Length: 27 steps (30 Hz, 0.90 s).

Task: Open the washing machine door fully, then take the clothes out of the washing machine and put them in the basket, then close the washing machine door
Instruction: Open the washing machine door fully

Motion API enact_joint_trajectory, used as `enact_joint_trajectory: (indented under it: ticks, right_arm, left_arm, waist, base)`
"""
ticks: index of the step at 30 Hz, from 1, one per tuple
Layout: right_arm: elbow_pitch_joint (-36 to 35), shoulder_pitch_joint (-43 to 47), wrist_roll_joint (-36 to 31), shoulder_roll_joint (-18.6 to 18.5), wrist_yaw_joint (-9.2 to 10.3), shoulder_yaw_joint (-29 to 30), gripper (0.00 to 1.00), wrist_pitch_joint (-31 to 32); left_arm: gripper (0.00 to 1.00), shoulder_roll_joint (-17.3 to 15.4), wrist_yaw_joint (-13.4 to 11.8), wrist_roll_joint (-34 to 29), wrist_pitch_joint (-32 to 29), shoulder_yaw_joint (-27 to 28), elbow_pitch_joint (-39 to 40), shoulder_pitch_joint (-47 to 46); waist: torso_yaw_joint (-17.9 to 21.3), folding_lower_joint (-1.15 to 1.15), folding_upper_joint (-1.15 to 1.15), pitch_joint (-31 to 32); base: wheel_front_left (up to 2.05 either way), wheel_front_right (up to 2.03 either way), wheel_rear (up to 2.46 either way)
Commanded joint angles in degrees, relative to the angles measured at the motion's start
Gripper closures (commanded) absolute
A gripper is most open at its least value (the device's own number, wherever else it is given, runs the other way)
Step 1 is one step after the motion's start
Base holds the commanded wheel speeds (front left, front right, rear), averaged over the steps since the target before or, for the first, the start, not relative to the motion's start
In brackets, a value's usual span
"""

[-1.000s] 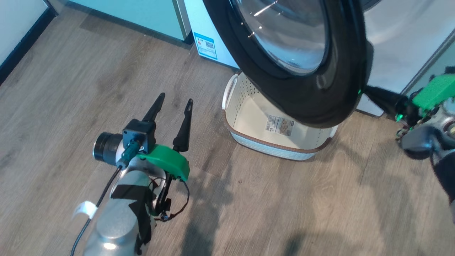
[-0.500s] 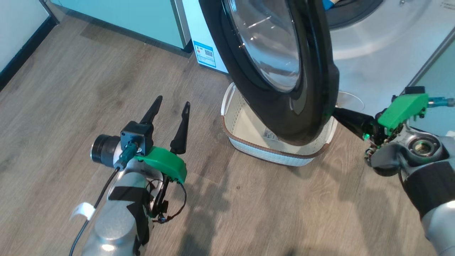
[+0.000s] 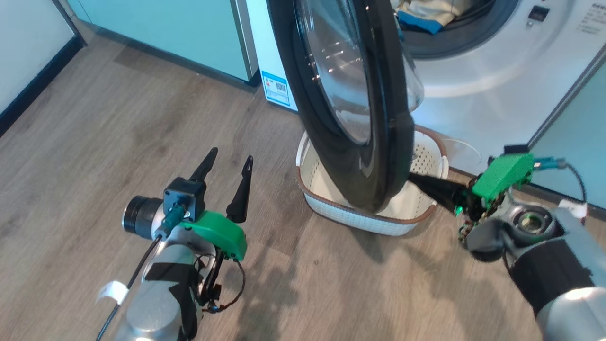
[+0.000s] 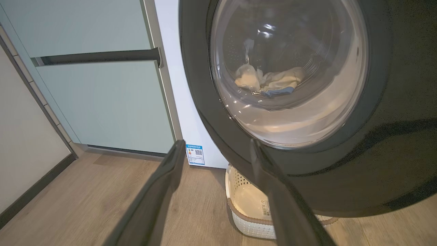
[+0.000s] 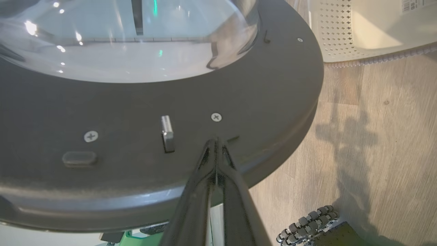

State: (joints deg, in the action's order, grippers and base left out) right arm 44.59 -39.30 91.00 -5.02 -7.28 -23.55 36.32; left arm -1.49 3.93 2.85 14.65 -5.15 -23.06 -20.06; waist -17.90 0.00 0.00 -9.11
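Note:
The washing machine door (image 3: 378, 142) stands part open, nearly edge-on in the head view, over the basket (image 3: 331, 210). My right gripper (image 3: 416, 181) is shut and empty, its tips pressed on the door's inner face (image 5: 136, 112) beside the metal latch (image 5: 166, 131), as the shut tips (image 5: 215, 141) show in the right wrist view. The clothes (image 3: 435, 14) lie in the drum mouth of the washing machine (image 3: 473, 94). They also show through the door glass as clothes (image 4: 269, 80). My left gripper (image 3: 231, 157) hangs open and empty left of the basket.
Pale green cabinets (image 3: 189, 33) stand left of the machine, and another panel (image 3: 577, 142) stands to its right. A dark skirting board (image 3: 33, 85) runs along the left wall. Wooden floor (image 3: 118, 123) spreads around the left arm. The basket (image 4: 252, 218) sits under the door's lower rim.
The door has swung further open to the left with my shut right gripper following against its inner face. The drum mouth and clothes have come into the head view. The left arm has barely moved.

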Motion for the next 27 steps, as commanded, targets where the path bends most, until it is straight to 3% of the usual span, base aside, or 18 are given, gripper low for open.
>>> enact_joint_trajectory:
  ticks: [1, 27]
  right_arm:
    - [-1.85, -0.04, 0.83, 1.54, -0.21, -0.9, 1.0, 0.1]
    - [-5.08, 1.75, 9.53, 2.13, -0.21, -10.15, 1.0, -4.38]
  left_arm:
    - [0.0, -1.44, 0.12, -0.62, 0.35, 2.27, 1.54, -1.01]
    - [0.0, -2.12, 0.93, -0.92, 0.35, 3.0, 0.75, 0.38]
  waist:
    - [-0.15, 0.0, 0.0, 0.65]
    - [-0.13, 0.0, 0.0, 3.15]
  base:
    - [0.0, 0.0, 0.0]
    - [0.0, 0.0, 0.0]
